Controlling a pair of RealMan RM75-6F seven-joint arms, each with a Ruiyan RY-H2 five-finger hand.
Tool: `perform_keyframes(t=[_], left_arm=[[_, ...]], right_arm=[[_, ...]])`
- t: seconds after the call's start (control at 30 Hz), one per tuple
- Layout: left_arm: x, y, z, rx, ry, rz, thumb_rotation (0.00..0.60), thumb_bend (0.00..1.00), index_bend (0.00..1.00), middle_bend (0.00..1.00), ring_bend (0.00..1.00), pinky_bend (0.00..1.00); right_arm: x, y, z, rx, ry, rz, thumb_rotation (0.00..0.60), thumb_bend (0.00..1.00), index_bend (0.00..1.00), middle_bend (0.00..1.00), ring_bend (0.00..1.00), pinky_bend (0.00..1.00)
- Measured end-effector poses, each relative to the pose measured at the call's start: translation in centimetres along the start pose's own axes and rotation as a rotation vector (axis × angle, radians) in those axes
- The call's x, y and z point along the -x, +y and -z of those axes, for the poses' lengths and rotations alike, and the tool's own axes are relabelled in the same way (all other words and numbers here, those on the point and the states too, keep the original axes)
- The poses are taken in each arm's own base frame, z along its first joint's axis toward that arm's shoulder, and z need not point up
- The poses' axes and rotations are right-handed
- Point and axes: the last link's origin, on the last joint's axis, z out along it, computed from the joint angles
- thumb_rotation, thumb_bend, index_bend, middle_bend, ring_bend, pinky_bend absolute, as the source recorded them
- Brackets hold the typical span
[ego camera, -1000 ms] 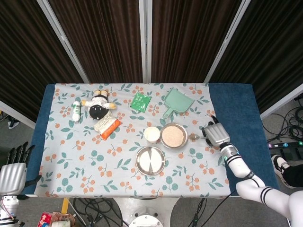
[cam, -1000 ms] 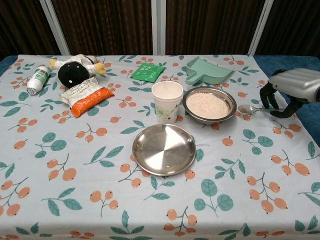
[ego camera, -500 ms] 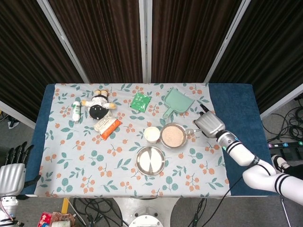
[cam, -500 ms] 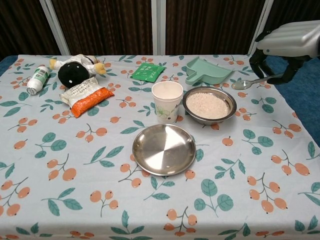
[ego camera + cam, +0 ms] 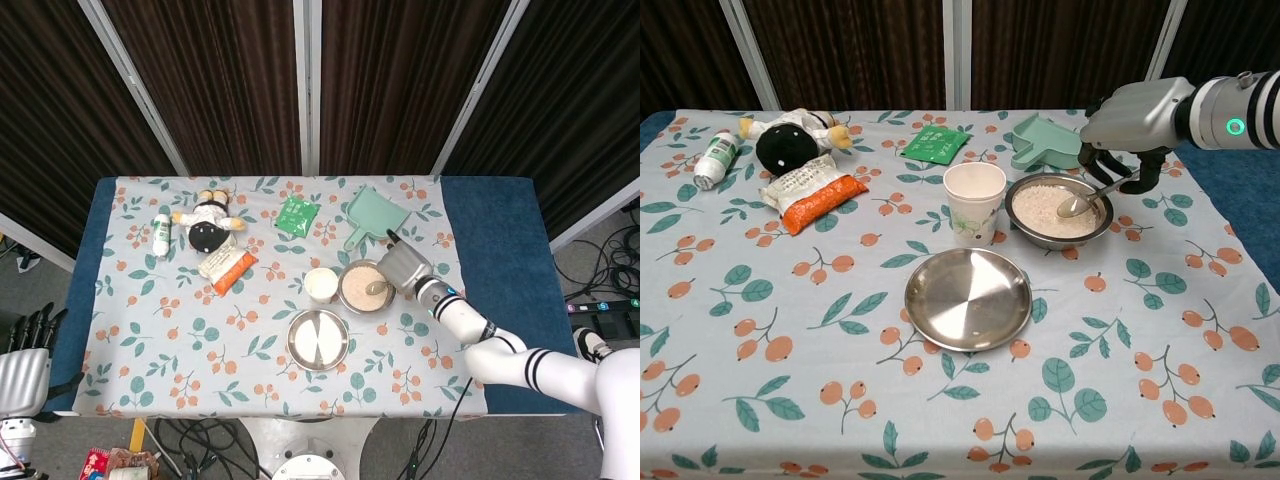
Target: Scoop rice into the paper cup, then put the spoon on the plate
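Your tabletop (image 5: pixel 500 215) is blue, mostly covered by a pale cloth (image 5: pixel 790 400) printed with leaves and orange berries; dark curtains (image 5: pixel 220 80) with pale upright rails hang behind it. Off the left edge, your left hand (image 5: pixel 22 365) is held above the tabletop's height, fingers straight and apart, holding nothing.

On the cloth, from the left: a small white bottle (image 5: pixel 714 160) lying down, a black-and-white plush toy (image 5: pixel 790 138), an orange-and-white snack packet (image 5: pixel 808 192) and a green sachet (image 5: pixel 936 144). The empty steel plate (image 5: pixel 968 298) sits toward the front. Behind it stands the paper cup (image 5: pixel 974 200), and just beside that, to the right, the steel bowl of rice (image 5: pixel 1057 210). A green dustpan (image 5: pixel 1052 142) lies behind the bowl.

Your right hand (image 5: pixel 1132 118) is above the bowl's right rim, gripping the handle of the spoon (image 5: pixel 1088 198). The spoon slants down leftward, its bowl on the rice.
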Motion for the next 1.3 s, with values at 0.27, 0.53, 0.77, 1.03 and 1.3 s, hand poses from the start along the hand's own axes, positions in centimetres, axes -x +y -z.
perform_keyframes(t=[0.27, 0.53, 0.77, 1.03, 1.3], left_arm=[[-0.2, -0.4, 0.0, -0.009, 0.004, -0.004, 0.6, 0.04, 0.14, 0.09, 0.02, 0.0], [0.0, -0.6, 0.1, -0.017, 0.0, -0.002, 0.6, 0.04, 0.14, 0.09, 0.02, 0.0], [-0.1, -0.5, 0.1, -0.015, 0.002, -0.001, 0.6, 0.04, 0.14, 0.09, 0.02, 0.0], [-0.2, -0.3, 0.1, -0.007, 0.007, -0.004, 0.6, 0.04, 0.14, 0.09, 0.02, 0.0], [-0.4, -0.2, 0.1, -0.004, 0.014, -0.008, 0.6, 0.04, 0.14, 0.09, 0.02, 0.0]], right_arm=[[-1.0, -2.0, -1.8, 0.018, 0.0, 0.069, 0.6, 0.38, 0.68, 0.64, 0.28, 0.03], [-2.0, -4.0, -3.3, 0.015, 0.014, 0.105, 0.6, 0.38, 0.68, 0.64, 0.28, 0.03], [-1.6, -3.8, -2.5, 0.024, 0.029, 0.056, 0.6, 0.38, 0.68, 0.64, 0.28, 0.03], [0.1, -2.4, -0.6, 0.054, 0.066, -0.066, 0.6, 0.38, 0.68, 0.64, 0.28, 0.03], [1.7, -0.6, 1.3, 0.092, 0.131, -0.21, 0.6, 0.38, 0.68, 0.64, 0.28, 0.02]])
